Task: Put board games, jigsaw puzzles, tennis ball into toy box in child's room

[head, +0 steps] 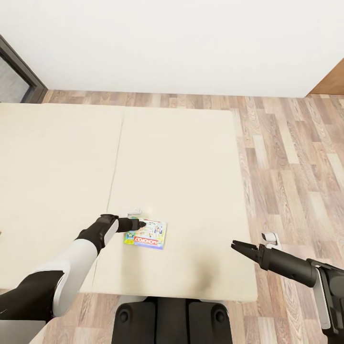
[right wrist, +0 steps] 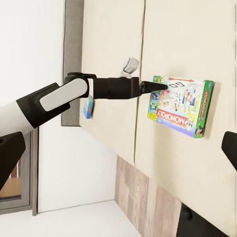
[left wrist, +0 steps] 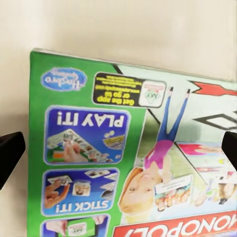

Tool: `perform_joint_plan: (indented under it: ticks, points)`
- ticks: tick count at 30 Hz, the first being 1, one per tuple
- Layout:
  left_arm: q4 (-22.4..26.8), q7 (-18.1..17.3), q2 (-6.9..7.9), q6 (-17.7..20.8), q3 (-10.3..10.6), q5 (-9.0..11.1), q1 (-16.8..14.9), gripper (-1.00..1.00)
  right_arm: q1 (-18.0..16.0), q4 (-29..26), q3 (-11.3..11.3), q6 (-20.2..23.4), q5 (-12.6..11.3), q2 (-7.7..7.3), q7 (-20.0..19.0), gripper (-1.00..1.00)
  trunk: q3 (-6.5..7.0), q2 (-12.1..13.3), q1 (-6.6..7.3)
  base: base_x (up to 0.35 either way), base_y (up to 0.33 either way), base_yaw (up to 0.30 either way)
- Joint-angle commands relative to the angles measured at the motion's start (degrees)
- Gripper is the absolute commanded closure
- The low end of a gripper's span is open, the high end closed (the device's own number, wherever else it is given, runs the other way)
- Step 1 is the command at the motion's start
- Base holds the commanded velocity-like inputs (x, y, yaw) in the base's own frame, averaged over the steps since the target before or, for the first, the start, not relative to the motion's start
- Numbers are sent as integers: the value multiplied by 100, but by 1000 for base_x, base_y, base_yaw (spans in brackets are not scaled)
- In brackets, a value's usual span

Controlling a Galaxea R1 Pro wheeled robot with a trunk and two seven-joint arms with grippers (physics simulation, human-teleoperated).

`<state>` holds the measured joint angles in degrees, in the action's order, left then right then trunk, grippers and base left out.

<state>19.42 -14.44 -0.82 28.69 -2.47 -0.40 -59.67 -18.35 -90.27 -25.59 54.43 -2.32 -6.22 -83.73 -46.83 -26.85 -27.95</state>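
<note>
Head view, bed (head: 181, 157): a wide beige mattress on the wood-plank floor (head: 286, 157), under a white wall.
Head view, board game (head: 146, 233): a green-edged box lying flat near the front edge of the bed.
Head view, left gripper (head: 141, 223): its tip is over the left end of the box; I cannot tell if the fingers are apart.
Head view, right gripper (head: 236, 246): above the right edge of the bed, well apart from the box, fingers wide open, holding nothing.
Left wrist view: the box (left wrist: 133, 158) is close below, lettered "MONOPOLY"; the dark fingertips (left wrist: 11, 153) stand at both sides, wide apart.
Right wrist view: the left arm (right wrist: 64, 98) points at the end of the box (right wrist: 181, 106); a small blue box (right wrist: 88, 107) lies farther along the bed.
</note>
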Motion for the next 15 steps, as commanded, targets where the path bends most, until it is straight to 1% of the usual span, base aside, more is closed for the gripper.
perform_joint_plan:
  ticks: [1, 4, 6, 15]
  points:
    - [9, -14, -4, 40, -26, -5, -1, -100, -2, 0, -3, 59, -13, -2, -13, -100, -5, -8, -3, 0, -179, 0]
    - [9, -15, -5, 40, -26, -5, -1, -100, -2, 0, -5, 59, -12, -2, -15, -100, -5, -8, -3, 0, -167, 0]
    - [9, -15, -5, 40, -26, -5, -1, -100, -2, 0, -10, 59, -12, -2, -16, -100, -5, -8, -3, 0, -83, 0]
    - [9, -15, -6, 40, -26, -4, -1, -100, -2, 0, -10, 59, -12, -2, -17, -100, -5, -8, -3, 0, -26, 0]
